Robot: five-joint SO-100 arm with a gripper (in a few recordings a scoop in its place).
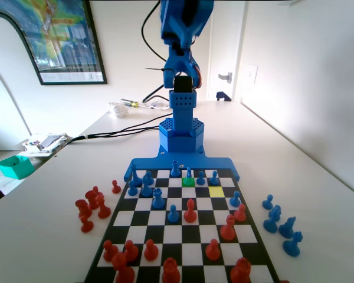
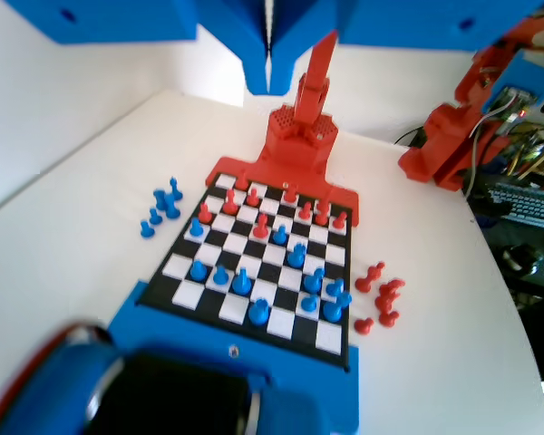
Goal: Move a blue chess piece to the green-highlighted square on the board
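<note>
Fixed view, left to right. Captured red pieces (image 1: 92, 206) parked off board (image 1: 183, 236) at left edge, clear of play. Green square (image 1: 188, 182) in second row from arm base, blue chess piece (image 1: 188, 173) standing on it, upright; placement judged complete. Yellow square (image 1: 216, 191) one row nearer camera, right of green, bare. Captured blue pieces (image 1: 281, 227) grouped off board at right. Wrist view: gripper (image 2: 268, 77) raised high above board, jaws pressed together, nothing held; judged retracted clear of pieces.
</note>
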